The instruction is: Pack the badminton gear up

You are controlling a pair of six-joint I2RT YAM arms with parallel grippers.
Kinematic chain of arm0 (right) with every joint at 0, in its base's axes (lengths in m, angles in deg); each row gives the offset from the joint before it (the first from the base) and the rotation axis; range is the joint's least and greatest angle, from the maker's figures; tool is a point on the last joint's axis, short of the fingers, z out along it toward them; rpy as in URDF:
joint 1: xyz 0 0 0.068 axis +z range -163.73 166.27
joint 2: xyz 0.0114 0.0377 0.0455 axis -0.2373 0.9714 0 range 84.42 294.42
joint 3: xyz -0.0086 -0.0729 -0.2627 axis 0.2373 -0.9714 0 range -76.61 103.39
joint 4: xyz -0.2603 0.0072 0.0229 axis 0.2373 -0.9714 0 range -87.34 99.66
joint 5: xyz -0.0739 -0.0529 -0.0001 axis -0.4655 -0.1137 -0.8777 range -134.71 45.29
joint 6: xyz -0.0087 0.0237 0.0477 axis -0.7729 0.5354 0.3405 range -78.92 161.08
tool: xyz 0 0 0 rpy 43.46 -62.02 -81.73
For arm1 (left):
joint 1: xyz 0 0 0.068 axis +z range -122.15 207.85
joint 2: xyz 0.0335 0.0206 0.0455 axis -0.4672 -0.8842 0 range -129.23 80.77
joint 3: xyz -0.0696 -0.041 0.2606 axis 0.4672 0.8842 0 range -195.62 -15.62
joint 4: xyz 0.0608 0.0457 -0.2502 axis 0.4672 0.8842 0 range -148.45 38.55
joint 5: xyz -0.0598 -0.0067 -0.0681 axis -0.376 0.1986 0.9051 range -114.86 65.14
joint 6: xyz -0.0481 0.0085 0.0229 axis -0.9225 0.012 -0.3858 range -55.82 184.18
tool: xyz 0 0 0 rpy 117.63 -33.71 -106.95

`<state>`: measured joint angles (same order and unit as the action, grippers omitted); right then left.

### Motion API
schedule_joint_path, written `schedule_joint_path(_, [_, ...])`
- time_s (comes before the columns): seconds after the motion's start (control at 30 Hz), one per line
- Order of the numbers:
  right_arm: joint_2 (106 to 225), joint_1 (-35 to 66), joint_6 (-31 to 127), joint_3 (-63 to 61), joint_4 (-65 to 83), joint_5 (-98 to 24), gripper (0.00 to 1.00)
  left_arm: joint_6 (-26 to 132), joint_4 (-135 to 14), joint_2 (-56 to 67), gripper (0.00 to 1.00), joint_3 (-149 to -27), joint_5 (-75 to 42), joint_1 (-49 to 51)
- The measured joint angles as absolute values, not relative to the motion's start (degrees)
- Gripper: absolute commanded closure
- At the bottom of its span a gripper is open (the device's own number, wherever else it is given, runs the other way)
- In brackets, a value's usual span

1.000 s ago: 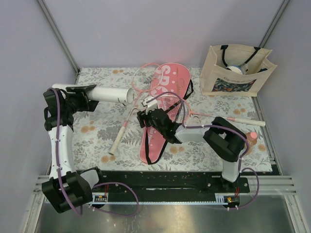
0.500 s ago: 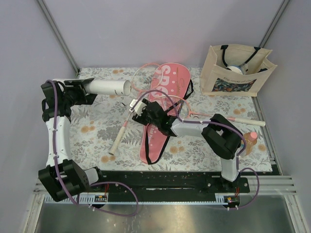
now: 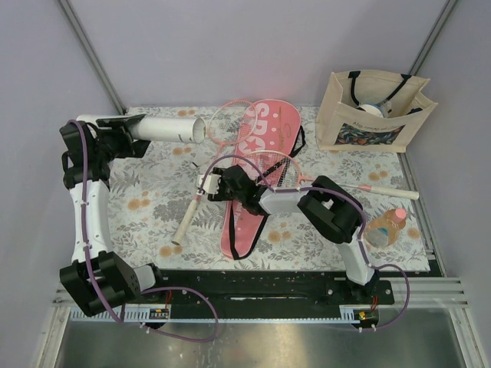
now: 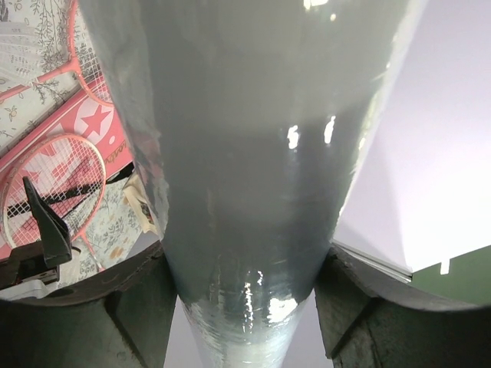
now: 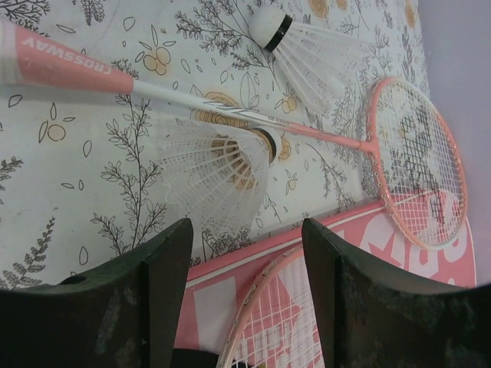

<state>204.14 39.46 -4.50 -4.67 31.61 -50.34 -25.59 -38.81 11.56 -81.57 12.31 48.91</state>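
My left gripper (image 3: 129, 129) is shut on the middle of the white tube (image 3: 170, 129) and holds it level above the table's back left; the tube fills the left wrist view (image 4: 253, 153). My right gripper (image 3: 215, 185) is open and empty, low over the mat, with its jaws facing a white shuttlecock (image 5: 219, 165). That shuttlecock lies under the shaft of a pink racket (image 5: 418, 157). A second shuttlecock (image 5: 307, 46) lies farther off. The pink "SPORT" cover (image 3: 257, 165) lies mid-table, and the second racket's head (image 3: 275, 170) rests on it.
A beige tote bag (image 3: 372, 115) stands at the back right. A small peach bottle (image 3: 388, 224) stands by the right arm's elbow. The first racket's white handle (image 3: 181, 226) points toward the front left. Grey walls close in the floral mat (image 3: 146, 203).
My left arm has drawn the tube back and to the left, away from the rackets. My right gripper has moved left along the cover toward the shuttlecock.
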Motion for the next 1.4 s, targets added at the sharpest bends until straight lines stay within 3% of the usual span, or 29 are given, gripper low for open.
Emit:
schedule_joint_path(0.37, [208.09,39.46,-9.62,0.93,31.63,-49.57,0.43,-25.35,-38.86,12.26,0.59,-80.57,12.16,48.91])
schedule_joint_path(0.43, [209.14,39.46,-10.21,1.82,31.66,-49.60,0.53,-25.35,-38.77,13.17,0.60,-79.04,12.16,48.91])
schedule_joint_path(0.53, [209.95,39.46,-11.24,1.93,31.66,-49.68,0.81,-25.27,-38.66,13.65,0.59,-77.81,12.16,48.91])
schedule_joint_path(0.63, [210.00,39.46,-11.85,1.67,32.60,-49.66,0.98,-25.18,-38.71,13.65,0.59,-77.81,12.11,48.91])
schedule_joint_path(0.67, [209.84,39.46,-11.87,1.25,33.73,-49.66,1.00,-25.16,-38.73,13.68,0.59,-77.81,12.11,48.91])
schedule_joint_path(0.9, [199.79,39.46,-7.26,-10.81,39.13,-49.66,1.00,-23.10,-38.49,13.52,0.59,-77.81,12.66,48.91])
schedule_joint_path(1.17, [172.90,39.44,6.60,-26.04,41.21,-51.39,1.00,-19.34,-36.89,13.39,0.58,-75.15,14.71,48.91])
schedule_joint_path(1.4, [146.22,39.46,20.63,-40.16,41.58,-45.66,1.00,-14.62,-35.84,10.99,0.57,-75.08,18.43,47.47])
